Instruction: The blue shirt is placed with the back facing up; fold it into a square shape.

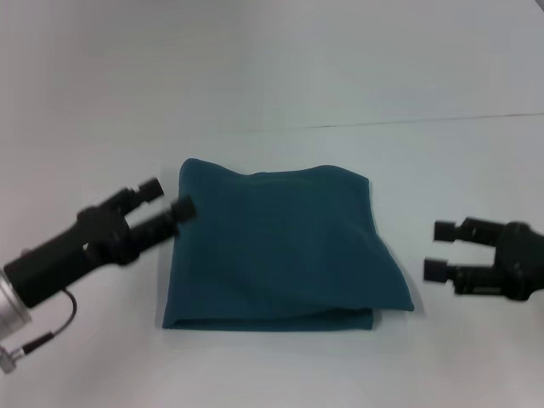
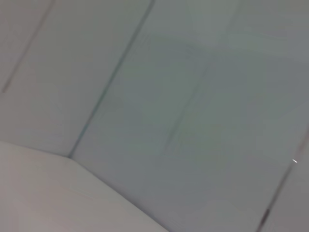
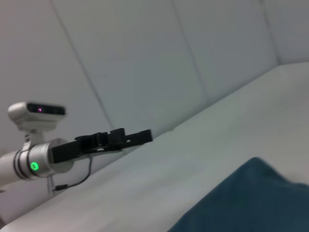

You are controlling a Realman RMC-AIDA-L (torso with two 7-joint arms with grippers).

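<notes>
The blue shirt [image 1: 276, 251] lies folded into a rough square in the middle of the white table, plain teal side up, with a loose flap bulging at its near right corner. A corner of the blue shirt [image 3: 251, 203] also shows in the right wrist view. My left gripper [image 1: 167, 201] hovers at the shirt's left edge near its far corner, fingers apart and holding nothing. My right gripper [image 1: 442, 250] hangs off the shirt's right side, clear of the cloth, open and empty. The left gripper [image 3: 137, 136] appears far off in the right wrist view.
The white table [image 1: 280, 365] ends at a pale panelled wall [image 1: 272, 59] behind the shirt. The left wrist view shows only wall panels [image 2: 193, 96] and a table corner [image 2: 43, 193].
</notes>
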